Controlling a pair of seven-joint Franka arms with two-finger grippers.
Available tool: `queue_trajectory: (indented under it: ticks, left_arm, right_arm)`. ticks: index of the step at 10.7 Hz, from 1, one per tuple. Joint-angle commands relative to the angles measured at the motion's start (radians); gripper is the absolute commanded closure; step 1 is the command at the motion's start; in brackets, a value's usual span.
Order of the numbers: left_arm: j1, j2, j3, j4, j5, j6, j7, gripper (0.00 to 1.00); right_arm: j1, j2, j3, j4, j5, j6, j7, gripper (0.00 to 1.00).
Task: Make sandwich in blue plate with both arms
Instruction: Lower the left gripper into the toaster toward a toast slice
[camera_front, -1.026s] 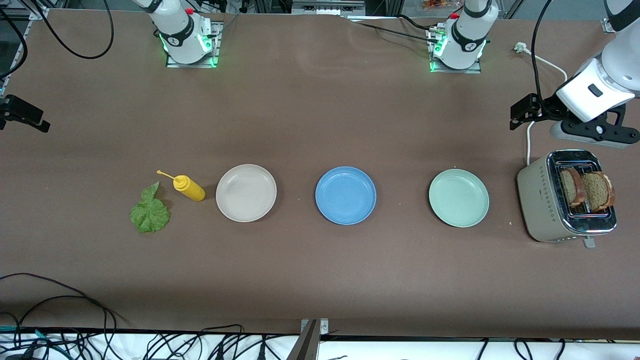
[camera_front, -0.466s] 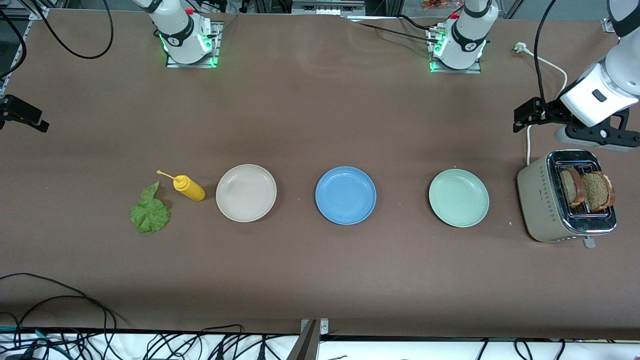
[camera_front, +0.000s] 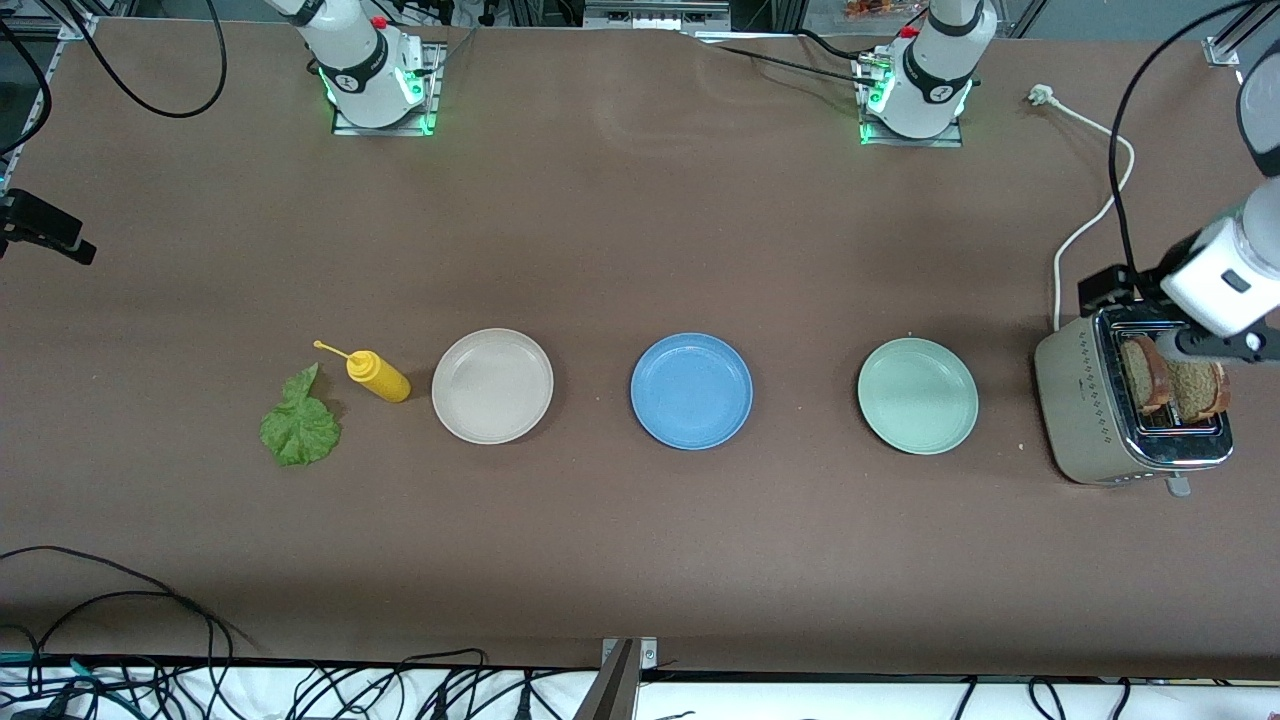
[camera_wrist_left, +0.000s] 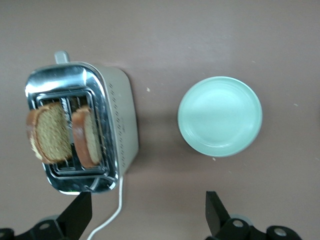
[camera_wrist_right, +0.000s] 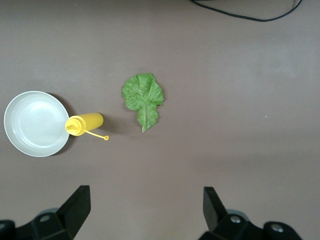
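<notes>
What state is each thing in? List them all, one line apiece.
Blue plate: empty.
Beige plate: empty.
Mint-green plate: empty.
Bread slices: two, upright in the toaster slots.
Toaster: loaded, bread sticking up.
Lettuce leaf: flat on the table.
Mustard bottle: lying on its side.
Left gripper: open, above the toaster.
Right gripper: open, above the table's left edge.

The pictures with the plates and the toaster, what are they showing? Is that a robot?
Yes, two robot arms at a brown table. One picture looks down from high up; the other two come from cameras on the arms' wrists. On the table lie a lettuce leaf, a yellow bottle, a beige plate, a blue plate, a green plate and a toaster with two bread slices. The left hand is open above the toaster; the right hand is open above the table's left edge. Neither holds anything.
</notes>
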Motion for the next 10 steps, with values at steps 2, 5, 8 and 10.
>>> queue_trajectory:
  ticks: [2,5,8,10]
  left_arm:
    - [0.111,0.167,-0.005,0.117,0.035,0.14,0.018,0.0]
    - [0.181,0.205,-0.008,0.066,-0.013,0.156,0.03,0.0]
    - [0.221,0.268,-0.007,0.042,-0.018,0.211,0.068,0.0]
    - [0.23,0.268,-0.008,-0.026,-0.014,0.239,0.07,0.01]
  right_arm:
    - [0.006,0.006,0.001,0.022,-0.004,-0.026,-0.006,0.0]
    - [0.007,0.008,0.001,0.022,-0.005,-0.027,-0.006,0.0]
    - [0.007,0.008,0.001,0.022,-0.004,-0.027,-0.006,0.0]
    - [0.007,0.008,0.001,0.022,-0.005,-0.026,-0.006,0.0]
